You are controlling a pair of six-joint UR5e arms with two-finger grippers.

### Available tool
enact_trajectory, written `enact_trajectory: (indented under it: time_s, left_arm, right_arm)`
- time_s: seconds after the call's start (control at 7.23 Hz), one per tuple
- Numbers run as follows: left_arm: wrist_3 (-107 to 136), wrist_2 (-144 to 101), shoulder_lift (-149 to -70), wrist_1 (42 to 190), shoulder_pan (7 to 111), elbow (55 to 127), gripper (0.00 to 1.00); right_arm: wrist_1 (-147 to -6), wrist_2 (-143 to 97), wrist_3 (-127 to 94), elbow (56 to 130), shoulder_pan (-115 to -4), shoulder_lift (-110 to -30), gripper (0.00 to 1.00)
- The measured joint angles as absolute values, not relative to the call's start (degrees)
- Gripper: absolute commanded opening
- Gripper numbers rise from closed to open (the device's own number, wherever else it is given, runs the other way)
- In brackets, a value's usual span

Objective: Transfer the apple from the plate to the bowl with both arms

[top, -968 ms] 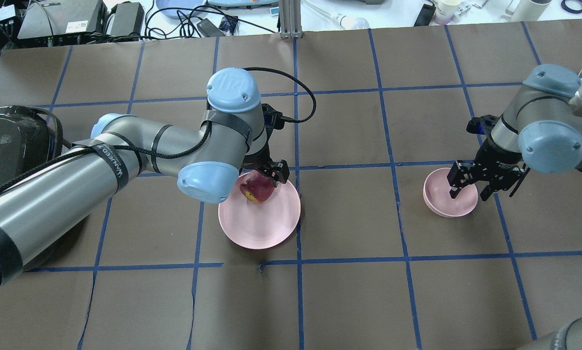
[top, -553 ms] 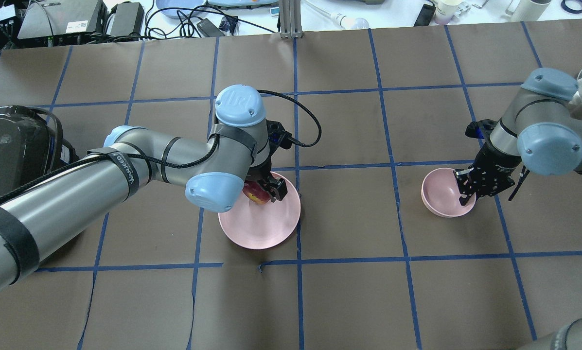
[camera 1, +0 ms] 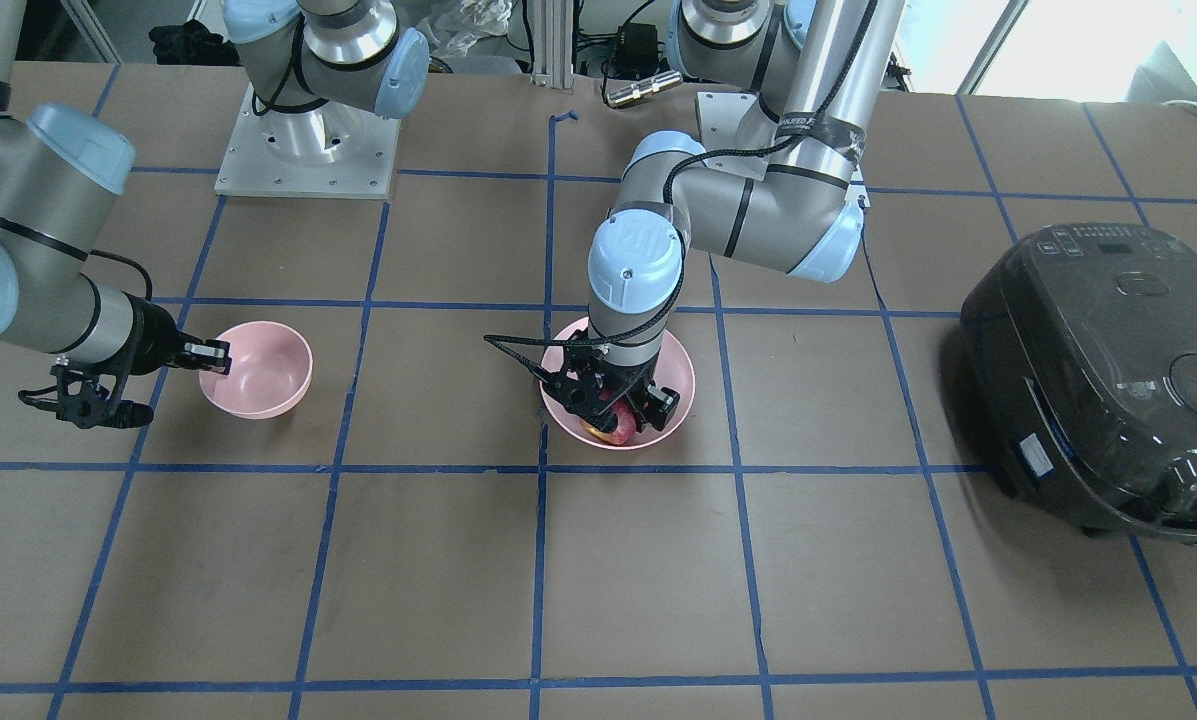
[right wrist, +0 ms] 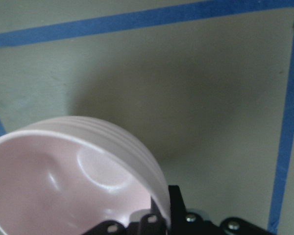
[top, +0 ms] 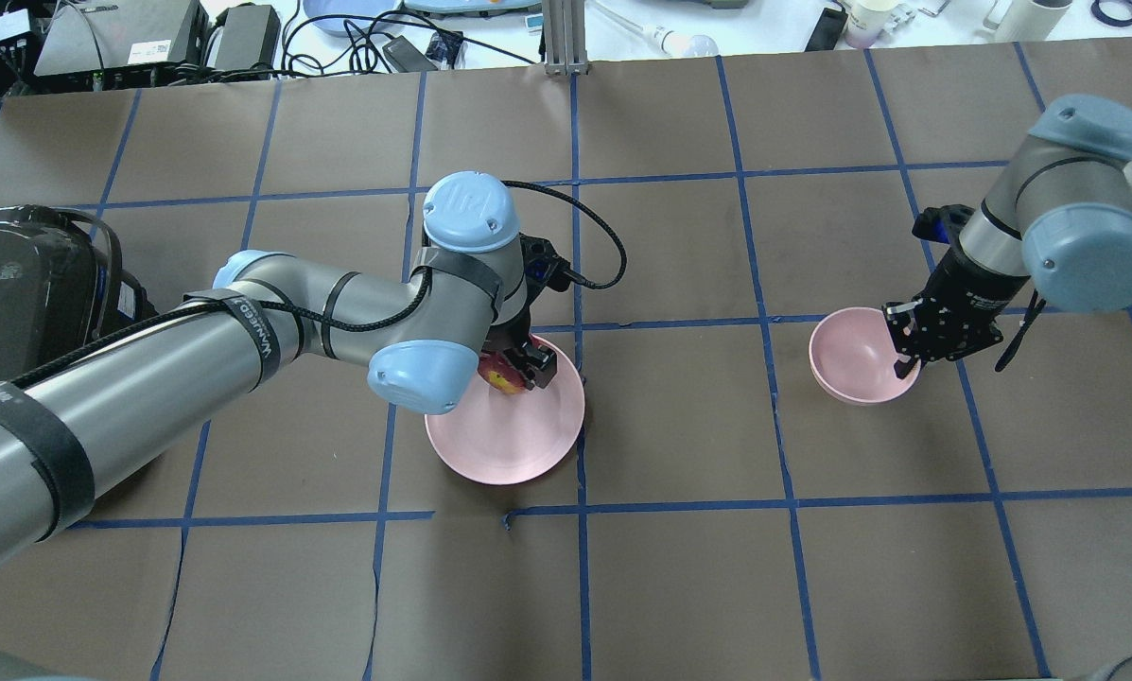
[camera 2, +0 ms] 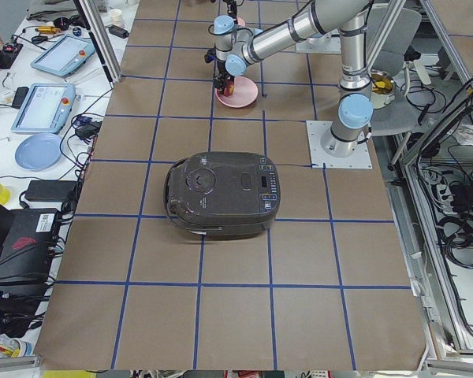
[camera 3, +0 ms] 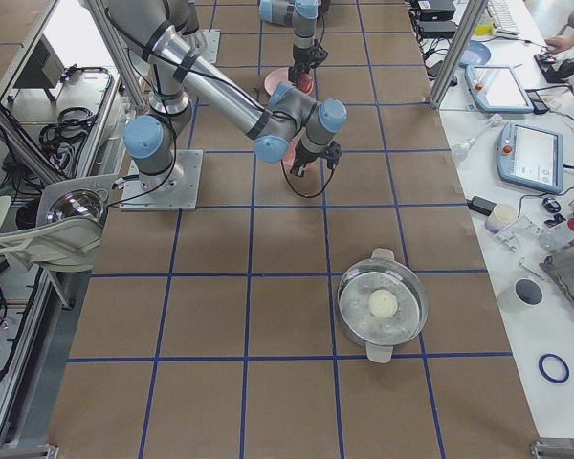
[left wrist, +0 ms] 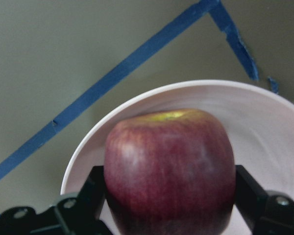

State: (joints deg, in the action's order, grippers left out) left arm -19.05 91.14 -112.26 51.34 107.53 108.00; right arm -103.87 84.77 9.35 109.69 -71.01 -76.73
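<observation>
The dark red apple (top: 501,376) with a yellowish patch sits at the far-left part of the pale-pink plate (top: 509,445). My left gripper (top: 518,367) is down over it. In the left wrist view the black fingers (left wrist: 245,188) flank both sides of the apple (left wrist: 169,166), with the plate's rim (left wrist: 264,112) behind. The small pink bowl (top: 849,359) is right of centre. My right gripper (top: 906,364) is shut on its right rim. In the right wrist view the bowl (right wrist: 63,171) is tilted and casts a shadow on the table. The front-facing view shows the apple (camera 1: 608,427), plate (camera 1: 673,365) and bowl (camera 1: 263,370).
A black rice cooker (top: 26,284) stands at the table's left end under my left arm. A metal pot with a glass lid (camera 3: 383,306) stands at the right end. Cables and devices lie beyond the far edge. Blue tape lines grid the brown table.
My left gripper came down around the apple on the plate. My right gripper closed on the bowl's rim, and the bowl has shifted left and away from the robot.
</observation>
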Motion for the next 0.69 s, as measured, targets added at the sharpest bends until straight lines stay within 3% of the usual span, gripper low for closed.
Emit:
enact_trajectory:
  time_s: [0.14, 0.69]
  left_arm:
    - [-18.6, 91.16, -111.49, 51.19, 107.42, 107.86, 0.25]
    - [0.76, 91.14, -105.79, 52.09, 106.05, 106.73, 0.25]
  right_arm:
    - [-102.55, 82.5, 5.78, 108.47, -74.16, -77.0, 0.0]
    - [-112.77, 75.24, 0.4, 112.03, -86.77, -75.21, 0.0]
